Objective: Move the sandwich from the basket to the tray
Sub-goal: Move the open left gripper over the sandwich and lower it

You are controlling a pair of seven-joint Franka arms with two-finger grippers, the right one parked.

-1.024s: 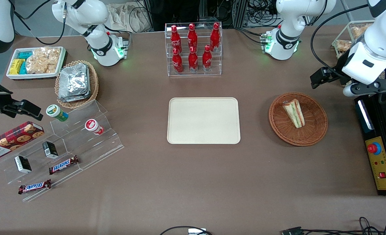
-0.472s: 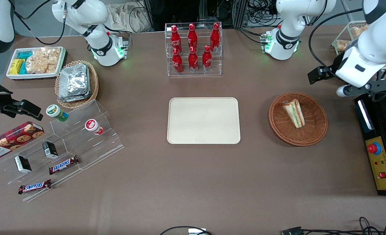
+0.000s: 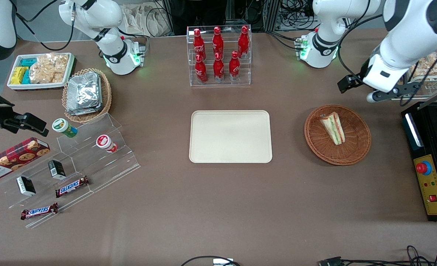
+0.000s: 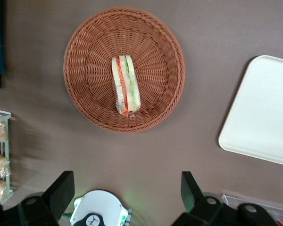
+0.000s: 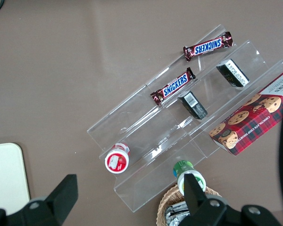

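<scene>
Sandwich (image 3: pixel 333 128) lies in basket (image 3: pixel 358 149), beside tray (image 3: pixel 230 136); gripper (image 4: pixel 127 197) above.

The gripper (image 3: pixel 355 88) shifts near the basket's (image 3: pixel 358 147) one o'clock, fingers spread, holding nothing.

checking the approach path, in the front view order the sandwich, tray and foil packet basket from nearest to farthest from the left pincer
The left pincer hangs open above the table, farther from the front camera than the basket.
1. Sandwich, in that basket.
2. Tray, mid-table.
3. Foil packet basket, toward the parked arm's end.
</scene>
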